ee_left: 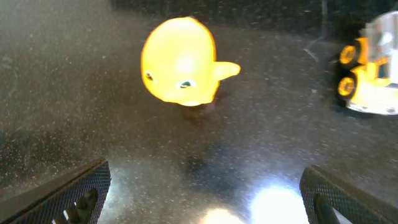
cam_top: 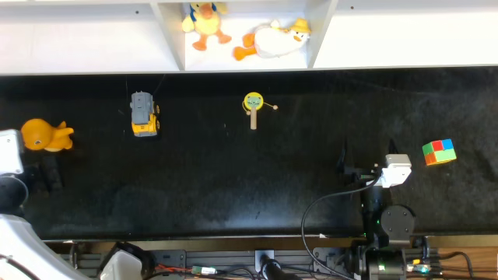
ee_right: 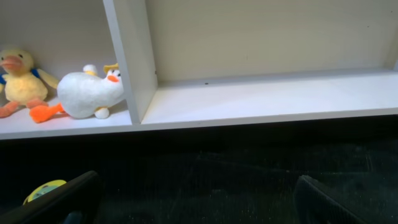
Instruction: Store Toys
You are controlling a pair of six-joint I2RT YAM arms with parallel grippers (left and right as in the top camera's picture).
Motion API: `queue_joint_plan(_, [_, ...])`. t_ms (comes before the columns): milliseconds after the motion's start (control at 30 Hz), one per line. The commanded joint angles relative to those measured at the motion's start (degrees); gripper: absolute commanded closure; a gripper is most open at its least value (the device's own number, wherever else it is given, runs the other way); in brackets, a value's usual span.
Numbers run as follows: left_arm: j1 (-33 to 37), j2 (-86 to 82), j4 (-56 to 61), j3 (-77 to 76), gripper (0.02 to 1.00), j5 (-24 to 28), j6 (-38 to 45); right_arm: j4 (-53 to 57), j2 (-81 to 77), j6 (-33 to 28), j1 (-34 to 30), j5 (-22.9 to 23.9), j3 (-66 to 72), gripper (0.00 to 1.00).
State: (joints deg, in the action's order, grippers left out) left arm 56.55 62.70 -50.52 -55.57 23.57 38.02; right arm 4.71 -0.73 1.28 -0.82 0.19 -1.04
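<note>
An orange toy whale sits on the black table at the far left. My left gripper is just in front of it, open and empty, a short way off the whale. A yellow and grey toy truck stands to the whale's right. A yellow-green rattle drum lies mid-table, and a coloured cube lies at the right. My right gripper stands open and empty left of the cube, facing the shelf.
A white shelf runs along the table's far edge. Its middle compartment holds a yellow duck plush and a white goose plush. A divider separates it from the bare right compartment.
</note>
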Motion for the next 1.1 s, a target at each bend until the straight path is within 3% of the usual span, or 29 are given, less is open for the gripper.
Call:
queue_joint_plan(33, [0.81, 4.15, 0.9, -2.56, 0.027, -0.5, 3.26, -0.26, 0.52, 0.02, -0.33, -0.37, 0.76, 0.005])
queue_joint_plan(367, [0.59, 9.22, 6.73, -3.08, 0.023, -0.04, 5.42, -0.26, 0.52, 0.02, -0.33, -0.39, 0.76, 0.005])
queue_joint_plan(700, [0.59, 10.03, 6.88, -3.08, 0.02, 4.04, 5.05, -0.26, 0.52, 0.02, -0.33, -0.37, 0.76, 0.005])
queue_joint_plan(1100, [-1.75, 17.22, 15.06, -3.08, 0.02, 3.76, 1.99, -0.26, 0.52, 0.02, -0.33, -0.37, 0.76, 0.005])
